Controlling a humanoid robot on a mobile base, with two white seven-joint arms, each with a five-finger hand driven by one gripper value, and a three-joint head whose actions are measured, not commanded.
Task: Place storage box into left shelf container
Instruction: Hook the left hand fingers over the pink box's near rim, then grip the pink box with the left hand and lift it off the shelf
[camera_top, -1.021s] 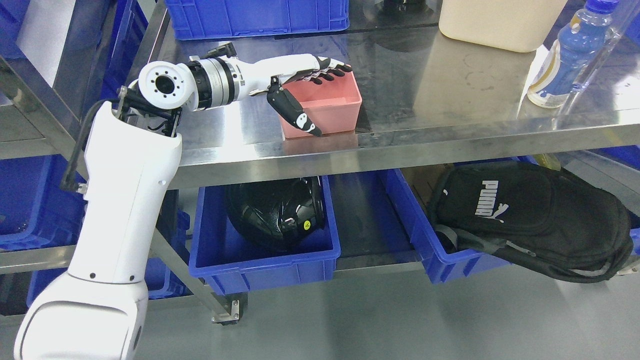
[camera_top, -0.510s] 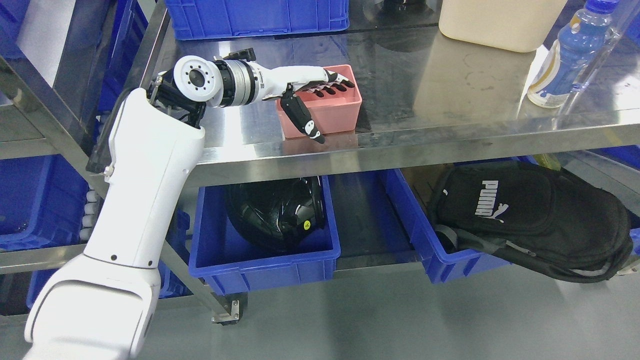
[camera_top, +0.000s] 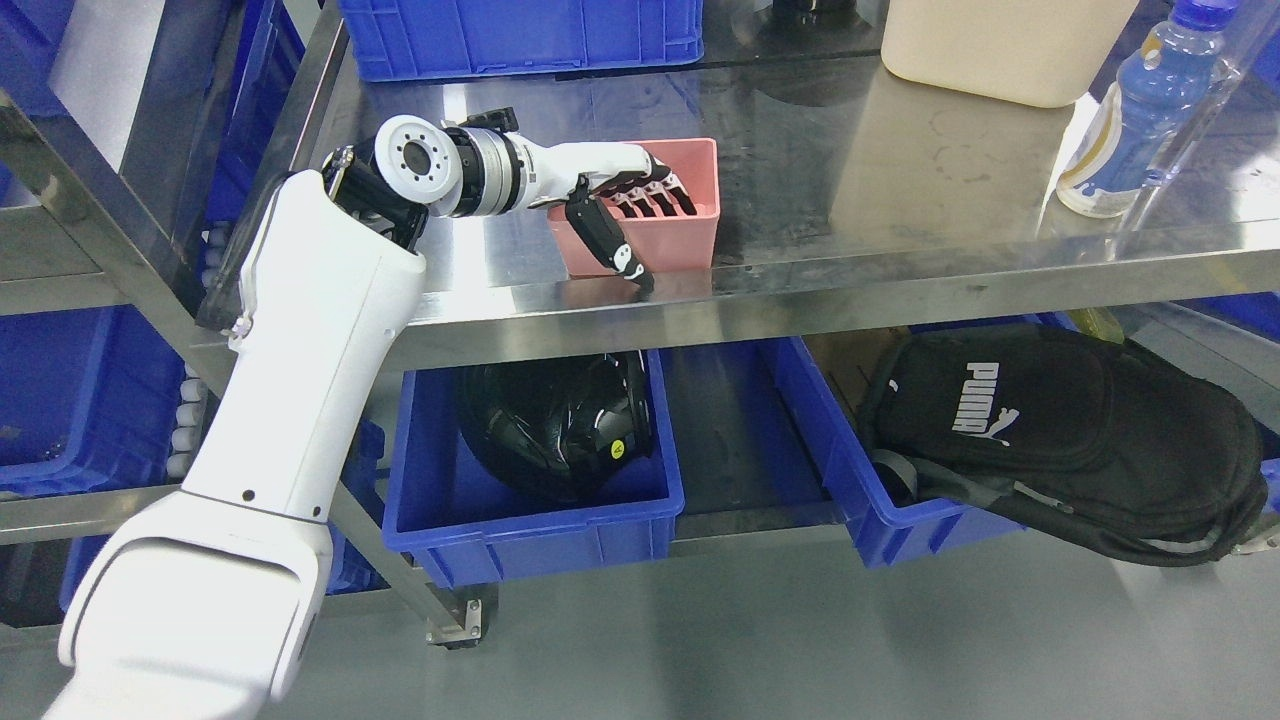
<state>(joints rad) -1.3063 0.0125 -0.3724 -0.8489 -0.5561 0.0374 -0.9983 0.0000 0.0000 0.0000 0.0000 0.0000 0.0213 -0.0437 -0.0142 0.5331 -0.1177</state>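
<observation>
Your left hand (camera_top: 625, 205), upper centre, grips the rigid, light pink plastic storage box (camera_top: 660, 225): fingers (camera_top: 655, 195) inside, thumb outside. Hold firmly; smooth walls may slip.

A shiny stainless-steel shelf top (camera_top: 900, 190) spans the upper frame, bearing a pink plastic box (camera_top: 665, 235) centre-left, a blue crate (camera_top: 520, 35) upper left, a cream container (camera_top: 1000, 45) and a blue drink bottle (camera_top: 1135, 120) upper right.

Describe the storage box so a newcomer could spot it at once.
On the steel shelf top, near its front edge, stands a small open box. The left hand has its fingers inside it and its thumb outside. It is the only pink thing there; the bins are blue.
</observation>
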